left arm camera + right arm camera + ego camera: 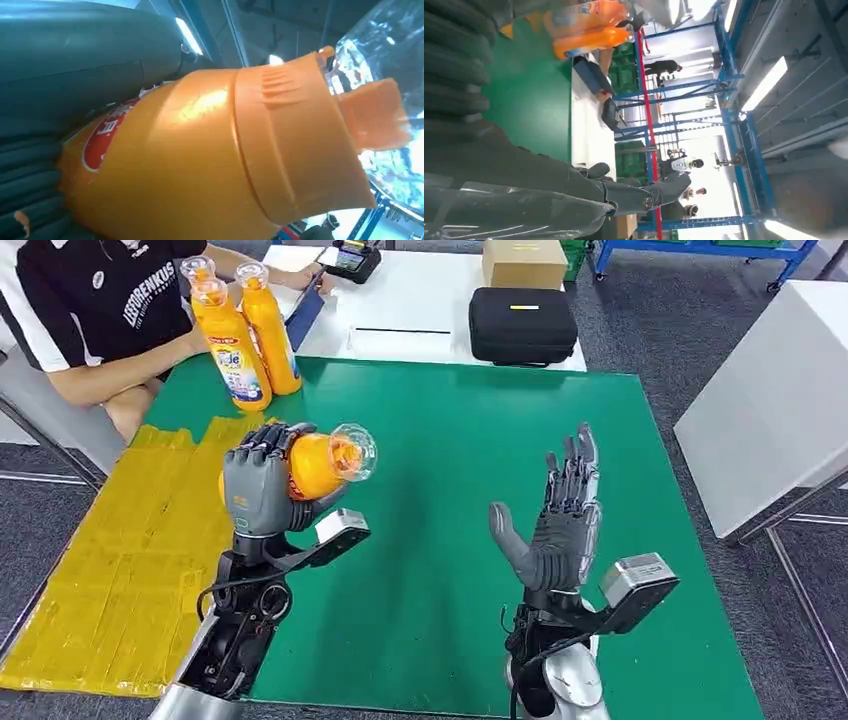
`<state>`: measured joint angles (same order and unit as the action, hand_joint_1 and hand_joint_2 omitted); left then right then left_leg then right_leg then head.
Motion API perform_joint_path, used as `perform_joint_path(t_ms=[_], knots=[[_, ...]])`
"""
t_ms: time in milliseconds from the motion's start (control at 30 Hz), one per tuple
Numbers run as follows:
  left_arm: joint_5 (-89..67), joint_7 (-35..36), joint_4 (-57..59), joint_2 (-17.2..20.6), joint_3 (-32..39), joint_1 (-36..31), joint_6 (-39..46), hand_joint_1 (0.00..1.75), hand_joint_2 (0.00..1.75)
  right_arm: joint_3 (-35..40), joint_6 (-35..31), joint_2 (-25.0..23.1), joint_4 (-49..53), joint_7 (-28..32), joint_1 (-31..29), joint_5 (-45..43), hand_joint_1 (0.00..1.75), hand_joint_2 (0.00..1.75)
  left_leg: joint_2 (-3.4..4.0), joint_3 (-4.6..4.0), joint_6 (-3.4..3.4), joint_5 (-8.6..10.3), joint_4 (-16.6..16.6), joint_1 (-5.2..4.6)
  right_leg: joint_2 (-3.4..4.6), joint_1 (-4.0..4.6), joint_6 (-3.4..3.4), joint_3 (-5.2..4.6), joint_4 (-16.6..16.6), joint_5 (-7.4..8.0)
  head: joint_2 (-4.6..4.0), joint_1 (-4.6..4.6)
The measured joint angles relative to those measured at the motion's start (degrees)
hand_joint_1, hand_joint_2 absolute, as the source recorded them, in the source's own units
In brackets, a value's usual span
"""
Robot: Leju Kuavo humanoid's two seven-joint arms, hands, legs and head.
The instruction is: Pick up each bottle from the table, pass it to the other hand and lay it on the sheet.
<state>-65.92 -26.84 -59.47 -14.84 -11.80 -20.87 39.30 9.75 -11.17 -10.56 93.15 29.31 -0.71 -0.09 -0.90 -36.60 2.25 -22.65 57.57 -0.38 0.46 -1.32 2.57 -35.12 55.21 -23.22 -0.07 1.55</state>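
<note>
Orange bottle (318,465) was held in left robot hand (258,488); right robot hand (562,530) spread wide, empty. Sheet (130,560) bare; three bottles (245,335) remained on bench (450,490). Est. progress: early.

- Bright, even overhead lighting; soft shadows on the green surface (450,470).
- Ceiling light strips (766,85) glare in the right wrist view.
- Close bottle (200,160) shows highlights, slightly blurred.

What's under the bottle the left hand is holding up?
Below the held bottle lies the green mat, with the yellow sheet beside it. The left hand covers the bottle's lower body, hiding what's directly beneath.
</note>
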Motion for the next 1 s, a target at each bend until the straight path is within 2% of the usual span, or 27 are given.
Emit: perform_joint_path(t_ms=[67, 133, 200, 300, 400, 500, 800, 1000], knots=[[-0.48, 0.0, 0.26, -0.09, 0.13, -0.05, 0.0, 1.75, 1.75, -0.11, -0.07, 0.0, 0.18, -0.02, -0.01, -0.04, 0.0, 1.75, 0.03, 0.0, 0.0, 0.0, 0.0, 0.01, 0.02, 0.0, 0.0, 0.0, 0.0, 0.0, 0.0, 0.0], [-8.15, 1.62, 0.74, -0.44, 0.52, -0.27, 0.0, 1.75, 1.75, -0.2, -0.44, 0.11, 0.24, -0.59, -0.2, -0.61, 0.0, 1.75, 0.0, 0.0, 0.0, 0.0, 0.0, 0.0, 0.01, 0.0, 0.0, 0.0, 0.0, 0.0, 0.0, 0.0], [-20.2, 10.5, 2.26, 0.05, -0.93, -1.17, 0.0, 1.75, 1.75, -0.2, -0.48, 0.37, 0.11, -1.33, -1.04, -1.22, 0.0, 1.75, -0.03, -0.01, 0.01, 0.01, 0.0, 0.0, 0.0, -0.01, 0.0, 0.01, 0.0, 0.0, 0.0, 0.0], [-22.77, 22.02, 6.08, 1.95, -8.08, -3.26, 0.0, 1.75, 1.75, -0.22, 0.13, 0.79, -0.33, -1.73, -2.21, -1.7, 0.0, 1.75, -0.01, 0.0, 0.01, 0.01, 0.0, -0.01, 0.01, -0.01, 0.01, 0.03, 0.0, 0.01, 0.0, 0.0], [-21.53, 21.27, 11.37, 3.1, -13.04, -5.22, 0.0, 1.75, 1.75, -0.24, 0.81, 1.11, -1.35, -1.88, -3.4, -1.2, 0.0, 1.75, -0.06, -0.01, 0.02, 0.02, 0.0, -0.01, -0.02, -0.01, 0.01, 0.06, 0.0, 0.01, 0.0, 0.0], [-22.9, 20.33, 15.55, 3.39, -13.42, -5.48, 0.02, 1.75, 1.75, -0.22, 0.96, 1.22, -2.31, -2.14, -4.3, -0.59, 0.0, 1.75, 0.06, 0.0, 0.02, 0.01, 0.0, -0.01, 0.03, -0.01, 0.01, 0.03, 0.0, 0.02, 0.0, 0.0], [-23.76, 28.24, 24.68, 4.66, -19.65, -7.59, 0.07, 1.75, 1.75, 0.11, 2.47, 1.09, -6.01, -2.58, -7.08, -0.25, 0.0, 1.75, -0.02, -0.01, 0.02, 0.01, 0.0, 0.01, 0.0, 0.0, 0.0, 0.03, 0.01, 0.01, 0.0, 0.0], [-23.74, 30.85, 30.45, 5.61, -20.1, -9.32, 0.07, 1.75, 1.75, 0.0, 3.45, 0.61, -7.63, -3.08, -7.69, -0.04, 0.0, 1.75, -0.01, -0.01, 0.02, 0.01, 0.0, 0.0, 0.02, 0.0, 0.01, 0.04, 0.01, 0.01, 0.0, 0.02]])
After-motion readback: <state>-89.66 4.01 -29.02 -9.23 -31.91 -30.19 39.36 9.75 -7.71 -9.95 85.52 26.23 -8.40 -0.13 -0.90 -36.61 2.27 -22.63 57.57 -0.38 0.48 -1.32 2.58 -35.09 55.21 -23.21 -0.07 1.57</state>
